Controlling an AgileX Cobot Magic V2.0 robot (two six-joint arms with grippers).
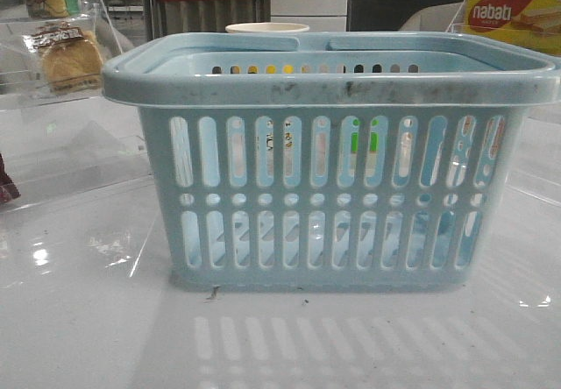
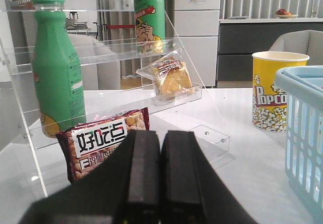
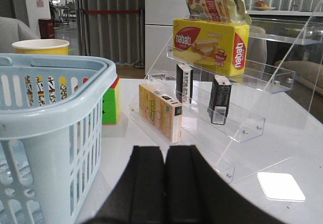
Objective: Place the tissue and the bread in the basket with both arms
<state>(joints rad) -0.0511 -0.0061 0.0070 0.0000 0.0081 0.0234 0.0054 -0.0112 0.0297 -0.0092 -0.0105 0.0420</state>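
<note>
The pale blue slotted basket [image 1: 333, 78] fills the middle of the front view; it also shows in the left wrist view [image 2: 303, 128] and the right wrist view [image 3: 60, 108]. The bread [image 2: 171, 77], a golden bun in clear wrap, lies on a clear acrylic shelf left of the basket, also in the front view [image 1: 70, 56]. Two small black tissue packs [image 3: 220, 99] [image 3: 184, 81] stand upright on the right acrylic shelf. My left gripper [image 2: 160, 156] is shut and empty, short of the left shelf. My right gripper [image 3: 164, 171] is shut and empty, beside the basket. Neither gripper shows in the front view.
Left shelf holds two green bottles [image 2: 58, 67] and a red snack pack [image 2: 103, 141]. A yellow popcorn cup [image 2: 275, 90] stands behind the basket. Right shelf holds the nabati box [image 3: 209, 45], snack bags [image 3: 214, 2] and a tan box [image 3: 160, 112]; a coloured cube [image 3: 112, 105] sits nearby.
</note>
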